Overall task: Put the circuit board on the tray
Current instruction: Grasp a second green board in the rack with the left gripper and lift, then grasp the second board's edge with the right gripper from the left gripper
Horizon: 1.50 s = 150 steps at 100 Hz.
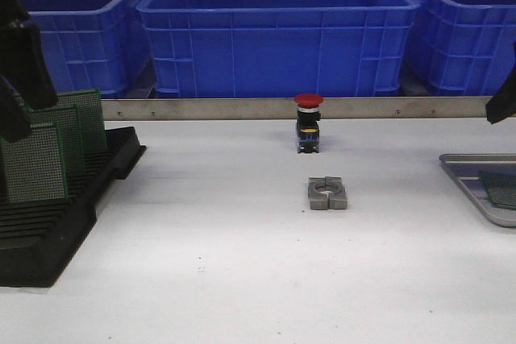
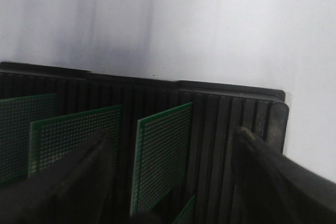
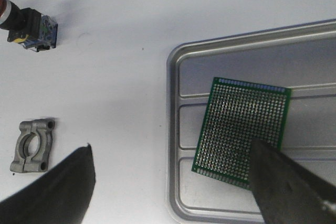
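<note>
No writing reads on anything from here. A white table (image 1: 201, 239) runs back to a metal strip, with blue bins (image 1: 278, 34) behind it. On the tray (image 3: 173, 129) at the right edge a green circuit board (image 3: 241, 129) lies flat, under the right gripper (image 3: 173, 187), whose fingers are spread and hold nothing. The left gripper (image 2: 173, 182) hangs open over the black rack (image 2: 226, 114), straddling what looks like one upright board (image 2: 163, 156), though contact is unclear.
</note>
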{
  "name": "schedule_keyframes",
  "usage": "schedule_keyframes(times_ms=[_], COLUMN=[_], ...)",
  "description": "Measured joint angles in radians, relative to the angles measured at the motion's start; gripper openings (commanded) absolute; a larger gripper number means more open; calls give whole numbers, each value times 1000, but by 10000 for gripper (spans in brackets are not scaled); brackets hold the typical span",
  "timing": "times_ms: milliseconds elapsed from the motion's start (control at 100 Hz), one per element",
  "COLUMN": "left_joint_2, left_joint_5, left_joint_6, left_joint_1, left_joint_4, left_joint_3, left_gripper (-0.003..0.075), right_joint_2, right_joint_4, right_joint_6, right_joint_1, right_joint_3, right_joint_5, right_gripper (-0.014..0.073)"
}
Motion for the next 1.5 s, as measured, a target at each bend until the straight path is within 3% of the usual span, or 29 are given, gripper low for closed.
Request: schedule_keyframes(times_ms=[120,220,440,590,810,1100,1300,1500], left_joint_2=[49,68,71,71,71,60,60,60], left_joint_5=[-7,-7,10,43,109,116,116,118], left_joint_6=[-2,-4,-6,-6,-24,-34,-34,-34], left_joint_1=[0,0,0,0,-16,-99,-203,-301], left_joint_4=[5,9,9,11,-31,-394,-504,-514], left_joint_3=[0,0,0,-10,-120,-181,-181,-181], left_gripper=[425,343,-21,-20,-20,-20,-20,-20], right_joint_2=[0,0,0,0,-18,-112,-122,-122], right_joint_4=[0,0,0,0,-2,5,5,5], right_joint_6=[0,0,0,-23,-186,-558,-773,-857], right_joint_1=[0,0,0,0,0,23,164,342], right_joint_3=[0,0,0,0,-29,-59,-59,-59], right_joint_5=[2,7,22,66,191,390,422,369], right_gripper=[612,612,612,612,612,612,612,612])
